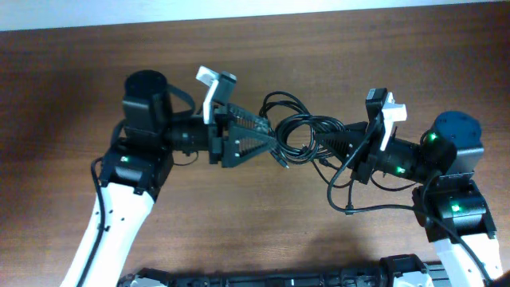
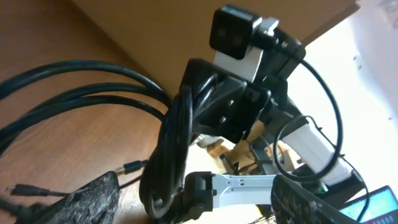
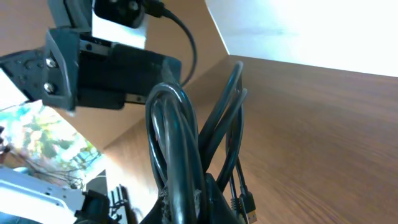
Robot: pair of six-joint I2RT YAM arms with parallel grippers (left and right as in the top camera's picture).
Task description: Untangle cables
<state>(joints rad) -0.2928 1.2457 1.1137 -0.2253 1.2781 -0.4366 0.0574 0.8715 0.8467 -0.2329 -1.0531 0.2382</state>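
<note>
Clenching the looped black cables [image 1: 299, 121] from 3 o'clock with the right gripper [image 1: 325, 143]; at 9 o'clock, left gripper [image 1: 267, 140] released, spread wide beside them.

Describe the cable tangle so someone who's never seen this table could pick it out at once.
Above the brown wooden table, look between the open left claw and the right claw. The cables form a cluster of thin black loops there, pinched by the right claw. Unlike the wire plugged into a wrist camera, they end in small loose plugs.
</note>
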